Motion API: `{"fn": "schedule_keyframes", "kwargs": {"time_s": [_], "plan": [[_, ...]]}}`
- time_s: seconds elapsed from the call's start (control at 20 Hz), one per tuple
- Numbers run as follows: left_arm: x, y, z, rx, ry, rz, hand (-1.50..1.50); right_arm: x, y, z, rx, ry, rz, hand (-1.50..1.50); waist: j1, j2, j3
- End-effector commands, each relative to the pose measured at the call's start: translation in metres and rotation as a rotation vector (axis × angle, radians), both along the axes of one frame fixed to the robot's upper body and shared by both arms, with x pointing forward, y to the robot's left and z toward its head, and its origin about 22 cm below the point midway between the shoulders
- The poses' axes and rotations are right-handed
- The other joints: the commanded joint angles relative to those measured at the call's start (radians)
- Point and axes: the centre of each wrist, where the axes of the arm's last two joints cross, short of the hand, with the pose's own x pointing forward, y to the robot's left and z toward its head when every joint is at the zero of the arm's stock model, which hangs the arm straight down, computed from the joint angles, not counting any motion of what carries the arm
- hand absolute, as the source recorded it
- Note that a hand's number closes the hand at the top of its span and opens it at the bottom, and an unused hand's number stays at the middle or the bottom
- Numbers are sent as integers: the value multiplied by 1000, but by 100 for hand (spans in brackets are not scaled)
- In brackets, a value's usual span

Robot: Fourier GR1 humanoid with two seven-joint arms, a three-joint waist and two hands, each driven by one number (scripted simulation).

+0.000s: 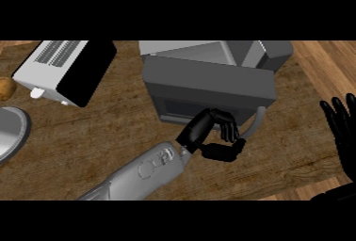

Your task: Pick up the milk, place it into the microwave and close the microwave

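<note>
With left hand (212,134) curled empty at microwave (208,80) door (208,92), milk not visible, possibly inside. Risk: fingers slip off door edge, leaving it ajar. Right hand (342,127) spread, resting far right.

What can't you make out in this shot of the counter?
- Milk: not visible anywhere in the head view; whether it is inside the microwave cannot be told.
- Left hand: curled fingers hide whatever may be inside them.
- Right hand: cut off by the right edge.
- Plate and potato: cut by the left edge.
</note>
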Motion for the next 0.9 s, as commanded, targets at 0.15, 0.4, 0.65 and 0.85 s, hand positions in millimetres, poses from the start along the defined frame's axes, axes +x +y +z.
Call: {"fn": "schedule_keyframes", "kwargs": {"time_s": [0.15,0.4,0.65,0.85], "plan": [[24,-10,30,-77,-59,39,150,10,-5,28,-31,-53,56,-150,-73,15,2],[39,-14,48,-103,-66,83,150,12,0,34,-20,-51,103,-150,-116,24,3],[52,-15,58,-96,-86,115,150,17,2,49,-40,-75,156,-150,-148,38,5],[62,-15,70,-115,-94,152,150,18,-1,56,-48,-70,154,-150,-168,42,5]]}}
